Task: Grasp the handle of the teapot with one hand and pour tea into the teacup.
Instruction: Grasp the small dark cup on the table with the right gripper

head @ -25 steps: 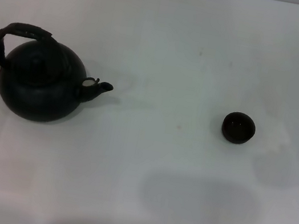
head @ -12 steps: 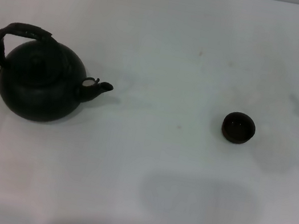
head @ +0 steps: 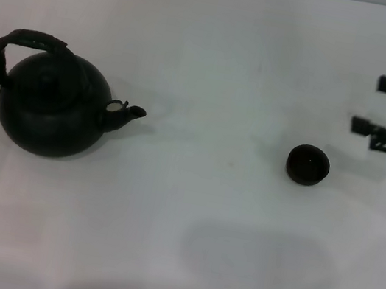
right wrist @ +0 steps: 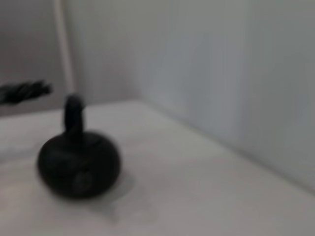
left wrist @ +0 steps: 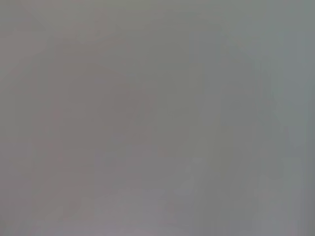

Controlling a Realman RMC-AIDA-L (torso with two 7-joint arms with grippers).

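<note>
The teapot (head: 51, 108) stands upright at the table's left, its short spout (head: 130, 113) pointing right. Its arched handle (head: 28, 42) rises over the lid with nothing on it. The small dark teacup (head: 307, 165) sits right of centre, apart from the teapot. My right gripper (head: 374, 105) reaches in from the right edge, open, a little beyond and to the right of the teacup and touching nothing. The right wrist view shows the teapot (right wrist: 78, 164) and its handle (right wrist: 74, 112) blurred, far off. My left gripper is out of view.
The white table (head: 197, 250) carries only these two objects. In the right wrist view a pale wall (right wrist: 221, 73) rises behind the table, and a dark blurred shape (right wrist: 22, 91) shows beyond the teapot. The left wrist view shows only a plain grey surface.
My right gripper has come in from the right edge toward the left and now shows both fingers near the teacup. Teapot and teacup have not moved.
</note>
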